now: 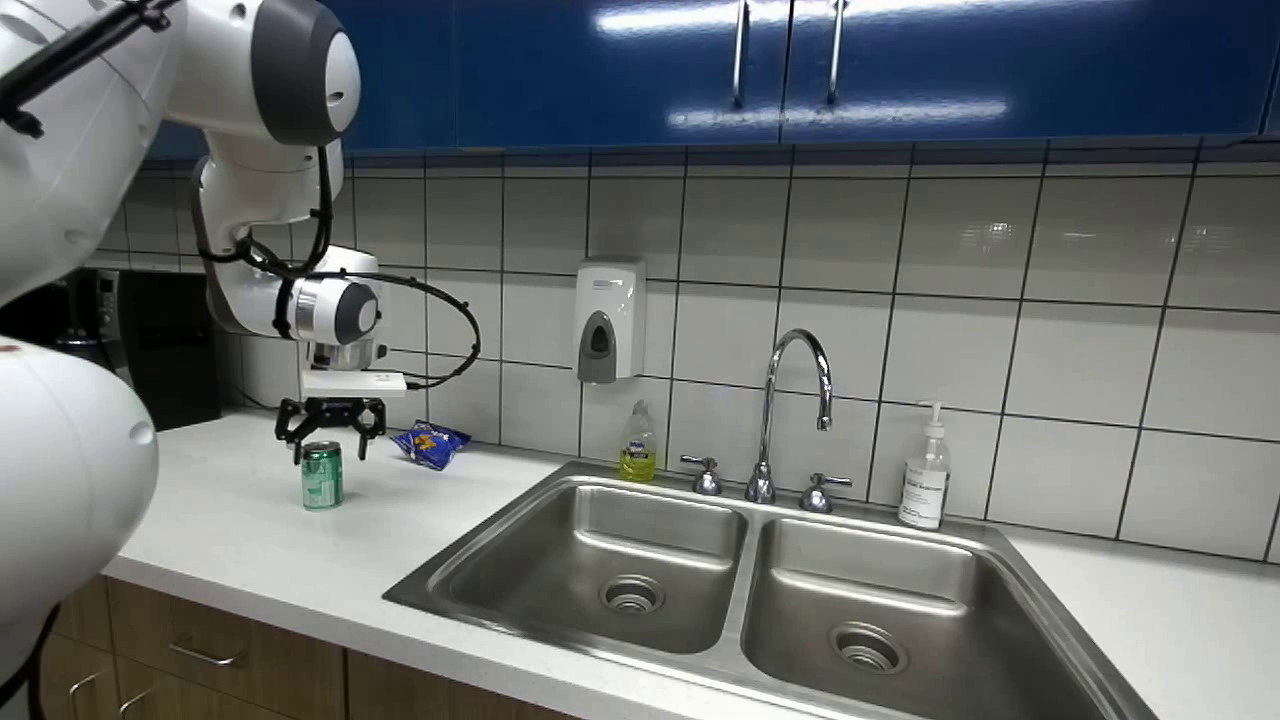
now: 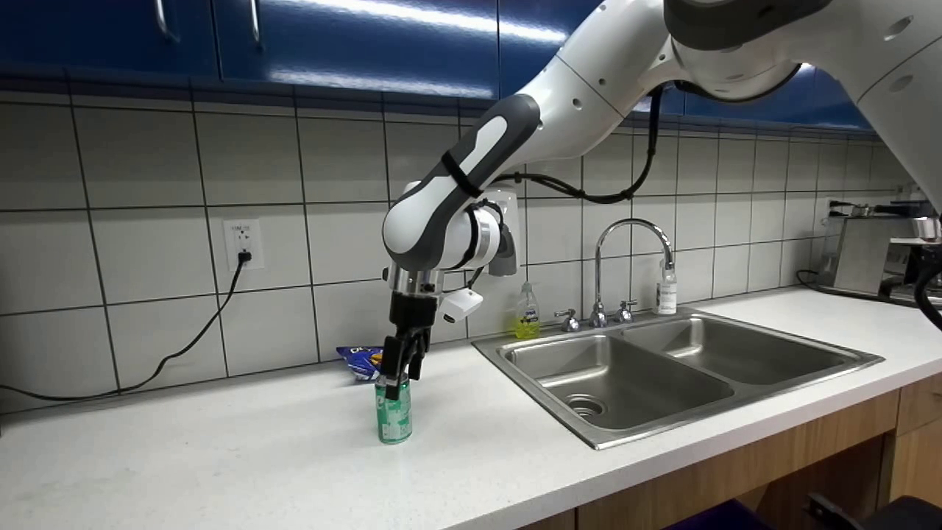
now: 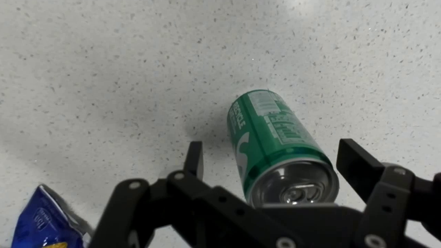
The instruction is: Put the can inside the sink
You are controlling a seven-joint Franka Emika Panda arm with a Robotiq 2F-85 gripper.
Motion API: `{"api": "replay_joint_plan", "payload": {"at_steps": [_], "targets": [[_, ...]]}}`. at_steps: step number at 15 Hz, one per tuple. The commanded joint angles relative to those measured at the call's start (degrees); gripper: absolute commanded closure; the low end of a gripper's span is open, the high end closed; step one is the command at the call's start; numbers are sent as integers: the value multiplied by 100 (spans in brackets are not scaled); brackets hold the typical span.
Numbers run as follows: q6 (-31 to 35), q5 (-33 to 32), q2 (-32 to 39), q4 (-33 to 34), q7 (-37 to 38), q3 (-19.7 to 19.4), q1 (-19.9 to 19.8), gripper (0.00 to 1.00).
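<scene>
Both exterior views show the bench [image 1: 230,545], the steel sink [image 1: 745,590] set into it at right; the jaws hang wide over the bench's left part, holding nothing; the green can [image 3: 277,148] stands there upright, long axis vertical, mostly below the jaws and between them, slightly off-centre; probably a small sideways shift, then straight down, is needed.
</scene>
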Motion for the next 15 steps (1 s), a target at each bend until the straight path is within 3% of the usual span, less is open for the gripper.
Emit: {"api": "replay_joint_plan", "payload": {"at_steps": [1, 9, 10, 11, 15], "targets": [[-161, -140, 17, 119, 148, 79, 0, 0], [-133, -88, 23, 105, 112, 141, 3, 0], [-134, -80, 25, 109, 110, 148, -2, 25], [-124, -82, 28, 107, 102, 150, -5, 26], [-117, -58, 38, 115, 122, 153, -15, 58]]}}
